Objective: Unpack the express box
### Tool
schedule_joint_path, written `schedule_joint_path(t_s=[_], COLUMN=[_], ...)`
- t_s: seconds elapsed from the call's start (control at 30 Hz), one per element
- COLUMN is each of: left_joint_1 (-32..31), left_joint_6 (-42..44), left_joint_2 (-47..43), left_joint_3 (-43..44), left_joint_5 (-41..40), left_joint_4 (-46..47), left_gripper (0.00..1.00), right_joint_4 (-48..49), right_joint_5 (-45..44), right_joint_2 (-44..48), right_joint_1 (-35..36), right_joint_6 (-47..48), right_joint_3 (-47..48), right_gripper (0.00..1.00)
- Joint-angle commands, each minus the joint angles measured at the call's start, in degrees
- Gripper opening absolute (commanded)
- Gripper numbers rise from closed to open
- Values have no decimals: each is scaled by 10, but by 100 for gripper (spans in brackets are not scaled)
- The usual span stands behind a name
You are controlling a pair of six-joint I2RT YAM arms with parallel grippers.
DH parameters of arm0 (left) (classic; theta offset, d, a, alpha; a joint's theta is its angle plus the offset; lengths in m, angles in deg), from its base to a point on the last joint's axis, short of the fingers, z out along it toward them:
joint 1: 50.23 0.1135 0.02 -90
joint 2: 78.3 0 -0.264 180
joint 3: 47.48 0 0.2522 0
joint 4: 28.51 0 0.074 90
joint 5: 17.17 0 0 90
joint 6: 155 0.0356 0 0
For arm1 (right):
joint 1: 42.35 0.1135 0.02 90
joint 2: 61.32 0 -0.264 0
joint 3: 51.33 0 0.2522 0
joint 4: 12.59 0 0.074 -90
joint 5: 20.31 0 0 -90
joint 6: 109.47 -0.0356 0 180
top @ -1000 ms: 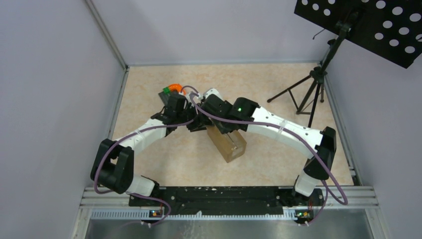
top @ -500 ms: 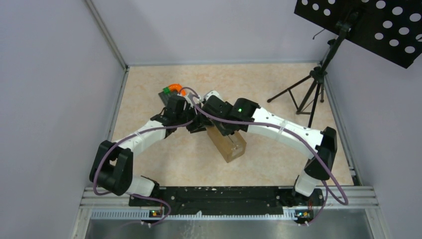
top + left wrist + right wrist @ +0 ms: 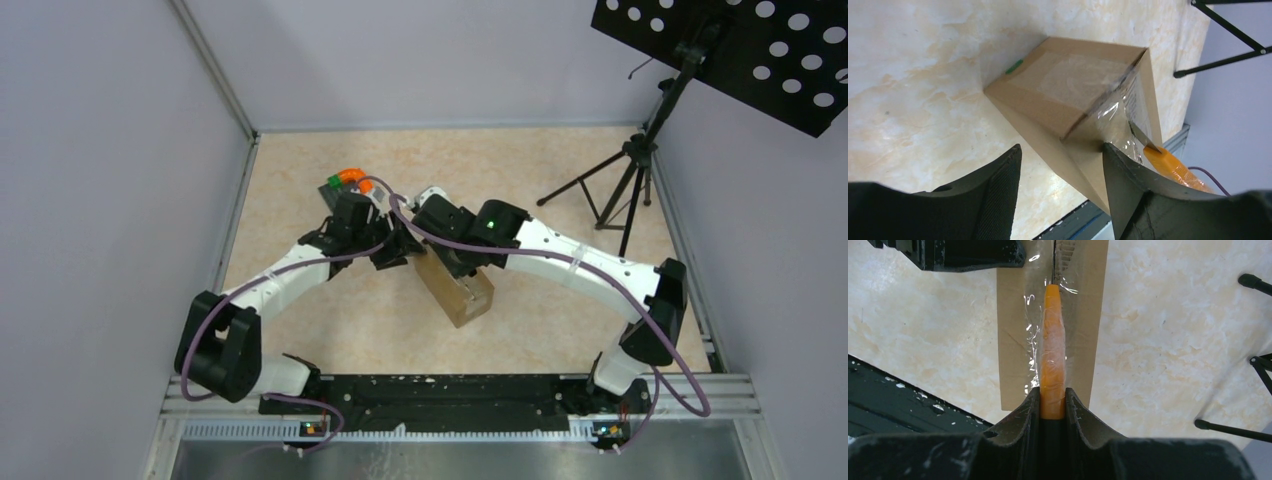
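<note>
**Knife laid on the taped seam of the express box**

The express box (image 3: 460,292) is seen lying near the middle of the beige table (image 3: 290,170). In the top view its long axis runs from 11 to 5 o'clock, and its flaps are shut under a clear tape seam (image 3: 1034,315). An orange utility knife (image 3: 1053,340) is clamped between the narrow jaws of the right gripper (image 3: 1052,392) and laid along that seam, tip on the seam line. The left gripper (image 3: 1062,150) is held at the box's 11 o'clock end with its jaws spread wide and nothing gripped; contact with the cardboard cannot be told. Farther off at 11 o'clock, an orange and green object (image 3: 347,177) is partly hidden. A black tripod stand (image 3: 625,185) is placed at 2 o'clock.
</note>
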Motion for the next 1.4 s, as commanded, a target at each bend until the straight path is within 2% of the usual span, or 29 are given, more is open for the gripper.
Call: schedule_joint_path(t_s=[0.0, 0.17, 0.3, 0.5, 0.6, 0.77, 1.07, 1.37], left_joint_1=[2, 2, 2, 1, 0, 0, -2, -1], left_joint_6=[36, 45, 20, -80, -123, -157, -170, -126], left_joint_2=[-32, -47, -37, 23, 43, 62, 87, 108], left_joint_3=[45, 89, 113, 112, 95, 69, 24, -11], left_joint_5=[-43, -31, 7, 92, 107, 121, 133, 110], left_joint_4=[-63, -86, -57, 62, 135, 204, 233, 203], left_gripper=[65, 68, 69, 70, 70, 71, 72, 72], right_joint_4=[-23, -20, -16, -13, -10, -10, -11, -27], right_joint_5=[32, 29, 29, 27, 27, 26, 24, 21], right_joint_2=[18, 17, 17, 20, 22, 21, 18, 21], right_joint_1=[9, 8, 9, 9, 9, 8, 9, 8], right_joint_6=[-3, -3, -4, -7, -7, -7, -7, -9], right_joint_3=[-7, -6, -7, -9, -13, -12, -13, -6], right_gripper=[0, 0, 0, 0, 0, 0, 0, 0])
